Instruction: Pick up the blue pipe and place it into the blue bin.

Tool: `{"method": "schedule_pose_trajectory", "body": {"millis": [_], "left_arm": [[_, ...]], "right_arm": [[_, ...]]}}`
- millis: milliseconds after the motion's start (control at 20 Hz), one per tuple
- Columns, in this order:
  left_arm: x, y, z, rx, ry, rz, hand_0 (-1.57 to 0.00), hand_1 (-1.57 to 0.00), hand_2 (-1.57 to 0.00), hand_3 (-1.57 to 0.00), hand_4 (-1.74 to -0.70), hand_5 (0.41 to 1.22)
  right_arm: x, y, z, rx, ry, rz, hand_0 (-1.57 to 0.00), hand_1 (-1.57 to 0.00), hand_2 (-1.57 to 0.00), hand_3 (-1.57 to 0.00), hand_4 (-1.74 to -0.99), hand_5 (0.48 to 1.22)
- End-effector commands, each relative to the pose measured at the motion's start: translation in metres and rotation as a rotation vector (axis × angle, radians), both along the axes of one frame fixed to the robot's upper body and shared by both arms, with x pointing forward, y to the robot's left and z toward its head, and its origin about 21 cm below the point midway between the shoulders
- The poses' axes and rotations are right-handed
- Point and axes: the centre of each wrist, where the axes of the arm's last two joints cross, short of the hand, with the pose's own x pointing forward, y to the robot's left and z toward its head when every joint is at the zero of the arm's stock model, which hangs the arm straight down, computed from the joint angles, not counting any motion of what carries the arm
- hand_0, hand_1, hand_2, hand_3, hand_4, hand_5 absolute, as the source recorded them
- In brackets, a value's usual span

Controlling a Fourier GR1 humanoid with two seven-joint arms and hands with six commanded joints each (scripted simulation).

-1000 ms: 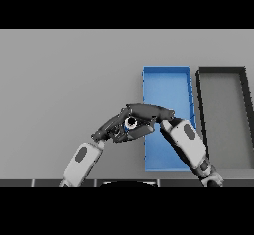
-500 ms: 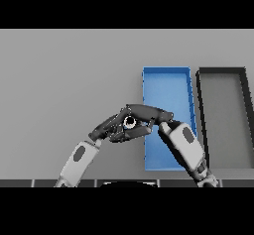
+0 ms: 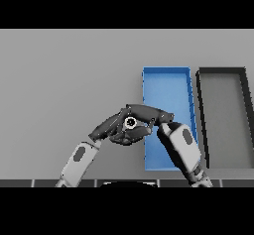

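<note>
Only the pale round end of the pipe (image 3: 130,122) shows, and no blue of it can be seen. It sits between my two hands, just left of the blue bin (image 3: 166,78). My right hand (image 3: 149,113) reaches left across the bin's near left wall, its fingers curled over and under the pipe. My left hand (image 3: 108,126) comes in from the lower left with straight fingers lying against the pipe's left side. The rest of the pipe is hidden by both hands.
A dark grey bin (image 3: 221,72) stands right of the blue bin, almost touching it. Both bins run lengthwise away from me. My right forearm (image 3: 182,147) covers the blue bin's near end.
Both hands have stayed together at the same spot by the blue bin's left wall. The left forearm has shifted slightly to the left.
</note>
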Motion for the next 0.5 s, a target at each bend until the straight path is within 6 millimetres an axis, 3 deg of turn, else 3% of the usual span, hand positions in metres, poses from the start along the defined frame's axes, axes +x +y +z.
{"method": "schedule_pose_trajectory", "body": {"millis": [0, 150, 300, 450], "left_arm": [[-0.001, 0.002, -0.002, 0.006, 0.003, 0.000, -0.04, -0.04, -0.04, -0.03, -0.94, 0.495], [0.001, 0.001, 0.000, 0.024, 0.013, 0.006, -0.02, -0.02, -0.02, -0.02, -0.92, 0.474], [-0.003, 0.001, 0.001, 0.022, 0.014, -0.002, -0.01, -0.01, -0.01, -0.01, -0.91, 0.456], [-0.003, 0.001, 0.001, 0.017, 0.010, 0.000, 0.00, 0.00, 0.00, 0.00, -0.91, 0.441]], "right_arm": [[0.001, 0.003, 0.002, 0.022, 0.033, 0.013, -1.57, -1.57, -1.57, -1.57, -1.741, 1.220], [0.009, -0.004, 0.016, 0.064, 0.100, 0.019, -1.57, -1.57, -1.57, -1.57, -1.741, 1.221], [0.014, -0.006, 0.052, 0.092, 0.149, 0.037, -1.57, -1.57, -1.57, -1.57, -1.741, 1.221], [0.014, -0.006, 0.053, 0.114, 0.163, 0.067, -1.57, -1.57, -1.57, -1.57, -1.741, 1.221]]}}
